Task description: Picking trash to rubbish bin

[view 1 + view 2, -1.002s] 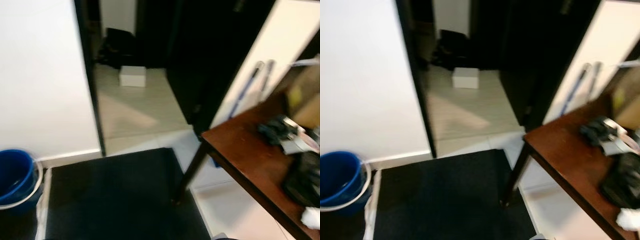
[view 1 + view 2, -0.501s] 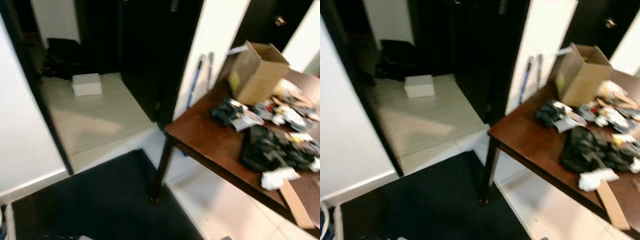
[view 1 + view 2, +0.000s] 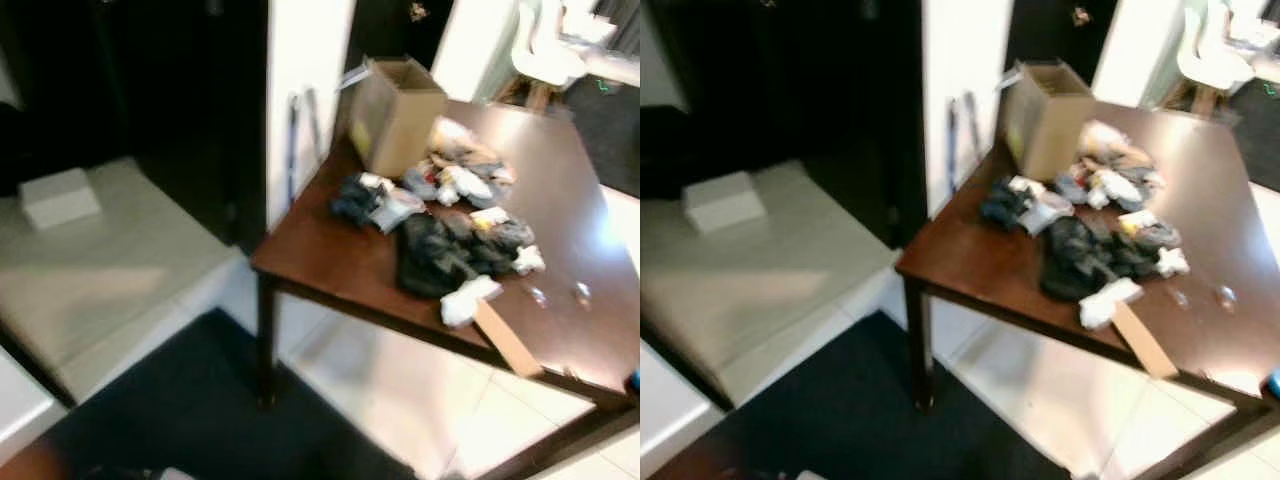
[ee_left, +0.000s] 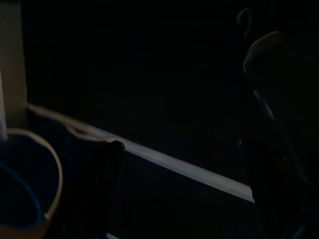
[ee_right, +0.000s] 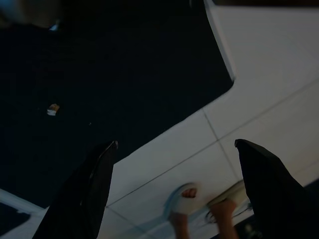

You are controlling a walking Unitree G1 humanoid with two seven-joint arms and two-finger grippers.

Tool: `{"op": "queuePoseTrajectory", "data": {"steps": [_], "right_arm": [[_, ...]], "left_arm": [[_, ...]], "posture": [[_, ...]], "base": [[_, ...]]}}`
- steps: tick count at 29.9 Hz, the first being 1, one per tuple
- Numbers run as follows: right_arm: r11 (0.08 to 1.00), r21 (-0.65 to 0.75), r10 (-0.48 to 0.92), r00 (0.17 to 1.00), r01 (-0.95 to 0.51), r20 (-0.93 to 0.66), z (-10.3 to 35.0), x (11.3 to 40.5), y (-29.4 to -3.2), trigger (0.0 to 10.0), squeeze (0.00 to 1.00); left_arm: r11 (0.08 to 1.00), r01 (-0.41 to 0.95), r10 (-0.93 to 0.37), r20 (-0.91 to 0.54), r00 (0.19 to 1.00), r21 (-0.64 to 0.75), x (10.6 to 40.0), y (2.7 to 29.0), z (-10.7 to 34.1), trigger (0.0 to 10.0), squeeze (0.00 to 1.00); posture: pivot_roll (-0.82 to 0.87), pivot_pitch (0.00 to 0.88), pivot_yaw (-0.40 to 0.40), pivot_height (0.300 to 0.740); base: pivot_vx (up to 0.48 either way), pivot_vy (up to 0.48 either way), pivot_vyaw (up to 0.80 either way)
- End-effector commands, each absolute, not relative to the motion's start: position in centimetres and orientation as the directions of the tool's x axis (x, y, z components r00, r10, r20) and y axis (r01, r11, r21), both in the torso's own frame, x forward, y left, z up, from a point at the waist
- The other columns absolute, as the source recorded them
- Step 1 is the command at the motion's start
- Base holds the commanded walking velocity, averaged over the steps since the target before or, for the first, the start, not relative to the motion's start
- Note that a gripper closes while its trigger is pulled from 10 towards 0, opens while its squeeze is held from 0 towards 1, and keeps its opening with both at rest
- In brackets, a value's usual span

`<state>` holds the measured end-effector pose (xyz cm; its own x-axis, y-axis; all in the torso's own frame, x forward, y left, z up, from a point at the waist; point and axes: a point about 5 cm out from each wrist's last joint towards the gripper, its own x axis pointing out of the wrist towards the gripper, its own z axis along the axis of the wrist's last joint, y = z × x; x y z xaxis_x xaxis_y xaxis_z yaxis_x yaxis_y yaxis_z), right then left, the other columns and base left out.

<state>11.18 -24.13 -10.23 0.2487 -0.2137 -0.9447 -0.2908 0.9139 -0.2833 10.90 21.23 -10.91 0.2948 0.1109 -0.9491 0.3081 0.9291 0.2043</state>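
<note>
table: dark wood, glossy (reflects light). box: matt brown cardboard. floor tiles: pale, smooth. mat: dark, matt.

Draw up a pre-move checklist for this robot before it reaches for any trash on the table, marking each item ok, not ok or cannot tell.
1. Trash in sight: ok. A pile of scraps lies on the table beside a cardboard box.
2. Sharp view for aiming: not ok. Both eye views are blurred.
3. Left gripper free: ok. Fingers apart, nothing between them; view very dark.
4. Right gripper free: ok. Open over the floor, holding nothing.
5. Surroundings safe: not ok. A person's feet in sandals stand below the right gripper.
6. Bin located: cannot tell. A blue rounded rim shows near the left gripper, too dark to identify.
</note>
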Motion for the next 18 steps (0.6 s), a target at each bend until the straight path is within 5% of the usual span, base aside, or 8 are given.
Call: {"op": "queuePoseTrajectory", "data": {"steps": [1,18], "right_arm": [[0.917,-0.287,-0.222,0.244,-0.277,-0.944,-10.27,10.88,-24.29,10.0,0.0],[0.942,-0.3,-0.255,0.254,-0.154,-0.933,-10.11,10.71,-25.09,10.0,0.0]], "left_arm": [[0.932,0.32,0.085,-0.959,0.27,0.172,10.23,20.42,-11.22,10.0,0.0],[0.93,0.33,0.068,-0.96,0.272,0.159,10.31,20.06,-11.25,10.0,0.0]], "posture": [[0.03,0.078,-0.028,0.74],[0.02,0.078,-0.029,0.74]], "base": [[0.0,0.0,-0.79],[0.0,0.0,-0.79]]}}
